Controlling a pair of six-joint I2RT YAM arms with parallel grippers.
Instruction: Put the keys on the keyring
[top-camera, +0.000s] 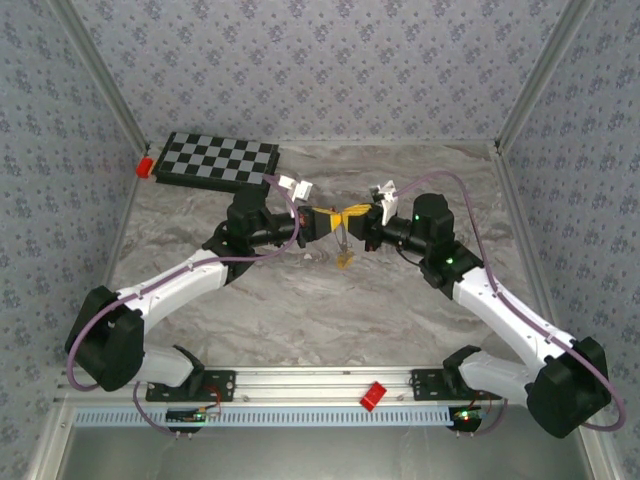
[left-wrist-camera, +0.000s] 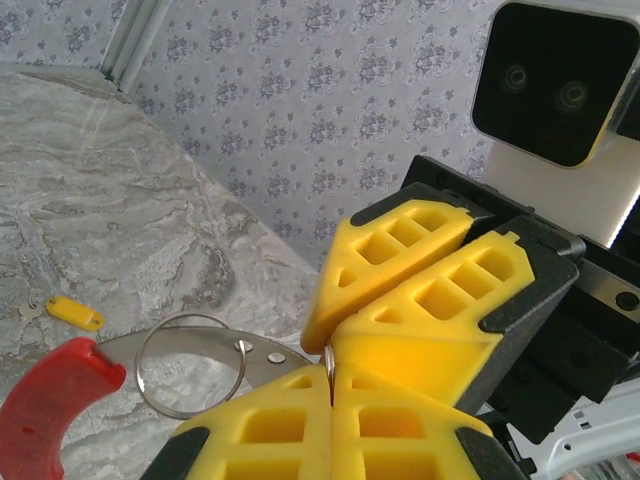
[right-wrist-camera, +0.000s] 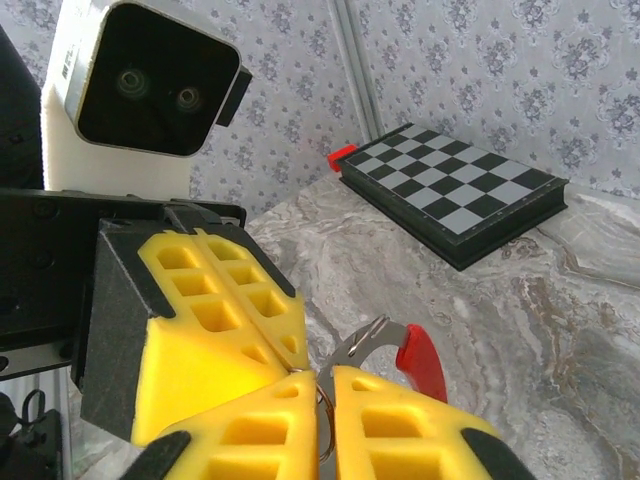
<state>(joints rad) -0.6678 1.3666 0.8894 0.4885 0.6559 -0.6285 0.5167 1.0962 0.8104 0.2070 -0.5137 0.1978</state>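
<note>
Hidden: the pinched bit of the keyring (left-wrist-camera: 240, 350) is covered by the yellow pads (left-wrist-camera: 400, 330), so how far in it goes cannot be told.
Cut off: the red sleeve (left-wrist-camera: 50, 410) is cut by the bottom edge of the left wrist view.
Hard to see: from above, the keyring is lost where the two claws meet (it is too thin and small there).
Left claw (left-wrist-camera: 331, 400): pressed together, with a bit of the ring's wire pinched between its tips.
Right claw (right-wrist-camera: 322, 405): squeezed together on the wire too, and set tip to tip against the left claw.
Keyring: held up over the table (top-camera: 300, 310), with its loop and red sleeve sticking out to one side of the claws.
Key (left-wrist-camera: 75, 313): one yellow-headed key is laid flat on the table, apart from the ring and not touched by either claw.
</note>
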